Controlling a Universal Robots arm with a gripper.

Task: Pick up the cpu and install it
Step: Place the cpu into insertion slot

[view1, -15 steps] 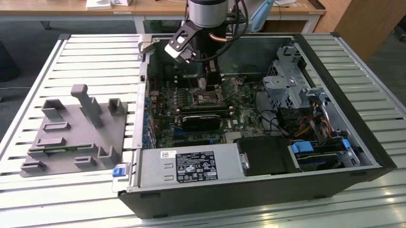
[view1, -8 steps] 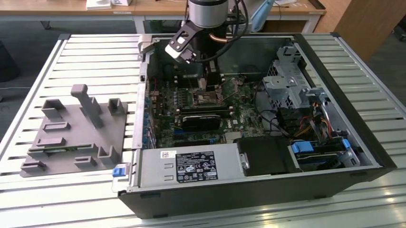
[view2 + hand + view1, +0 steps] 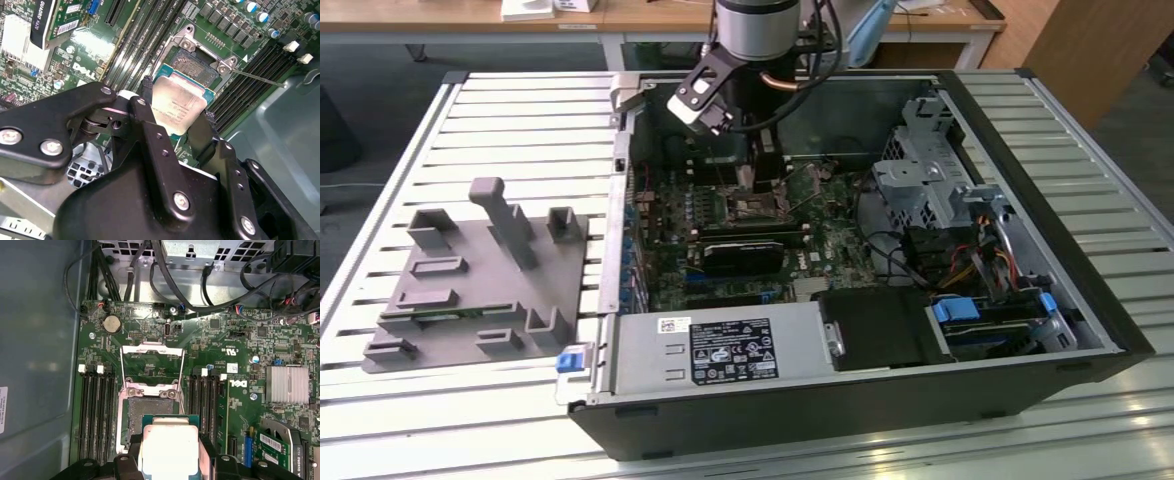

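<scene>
Jaws closed on the cpu [image 3: 177,107] by its edges, holding it just over the open socket [image 3: 150,409], at 12 o'clock of the black card [image 3: 740,252] in the exterior view. Pickup looks done; the cpu is not yet seated.

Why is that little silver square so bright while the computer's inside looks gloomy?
In both wrist views the metal top of the cpu glares under the light; in the exterior view the walls of the computer case seem to shade the motherboard, while the slatted table shines.
</scene>
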